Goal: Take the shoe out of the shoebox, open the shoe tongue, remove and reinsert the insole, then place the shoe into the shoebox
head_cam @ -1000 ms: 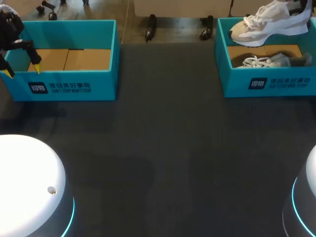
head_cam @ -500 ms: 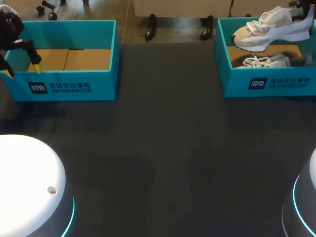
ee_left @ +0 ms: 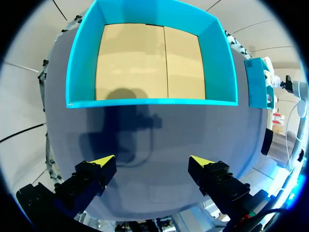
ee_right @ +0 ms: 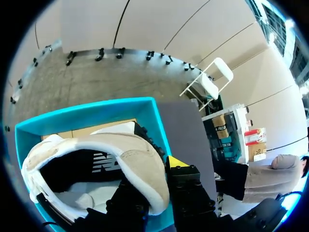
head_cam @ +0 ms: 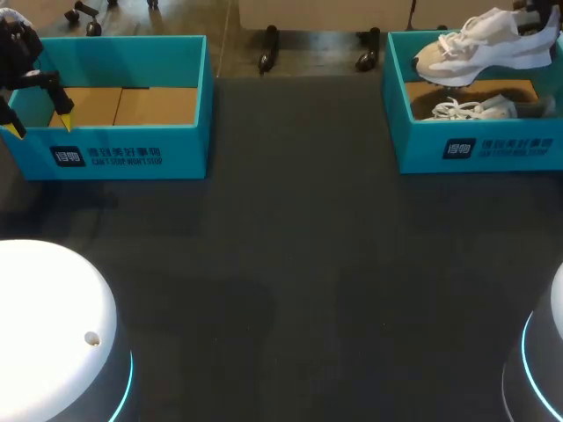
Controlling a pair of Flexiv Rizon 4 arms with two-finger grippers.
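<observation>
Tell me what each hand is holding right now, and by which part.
The right hand grips the white shoe by its heel rim, above the shoebox. The left hand is open and empty.

A white shoe [head_cam: 482, 48] hangs tilted over the teal shoebox [head_cam: 475, 149] at upper right. The left gripper [head_cam: 40, 125], fingers apart, sits at upper left.

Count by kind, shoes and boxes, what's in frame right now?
Shoeboxes: 2, left shoebox and right shoebox
Shoes: 2, held shoe and shoe in the right shoebox
Total: 4
</observation>
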